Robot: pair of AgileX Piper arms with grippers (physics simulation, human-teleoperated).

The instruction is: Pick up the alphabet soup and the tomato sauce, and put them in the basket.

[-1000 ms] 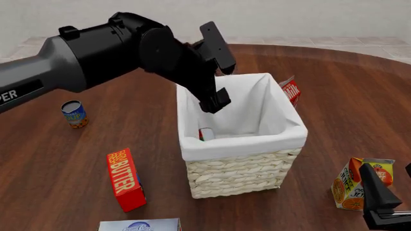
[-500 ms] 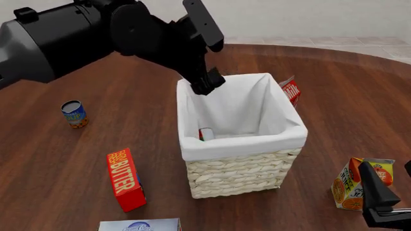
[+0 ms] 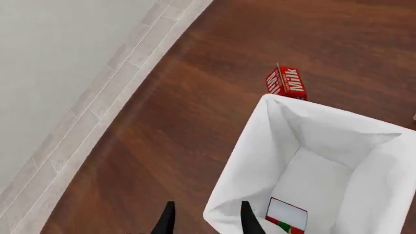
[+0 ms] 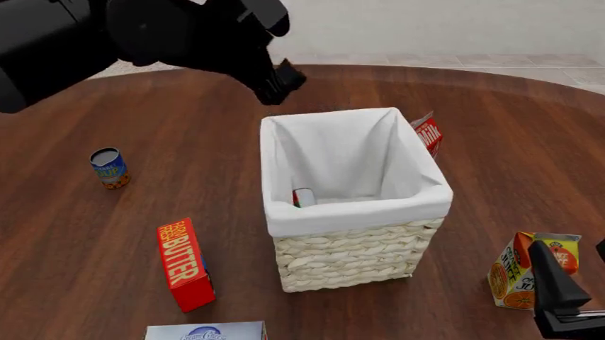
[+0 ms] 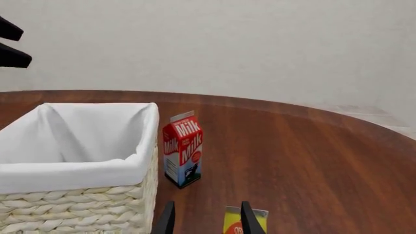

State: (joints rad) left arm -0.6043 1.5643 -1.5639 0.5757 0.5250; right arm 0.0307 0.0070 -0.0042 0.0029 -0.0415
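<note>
The tomato sauce is lying inside the basket at centre frame. The alphabet soup is standing at mid-left. The left gripper, fingers spread and empty, is hovering at upper centre; the right gripper seemingly is spread too.

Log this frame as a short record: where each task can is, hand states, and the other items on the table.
tomato sauce: inside the basket, at its bottom near the front-left corner
alphabet soup: upright on the table, left of the basket, not yet picked
left hand: open, empty, above the table behind the basket's back-left corner
right hand: open, empty, low at the front right by the juice carton
other items: milk carton behind the basket's right side; butter box front left
</note>
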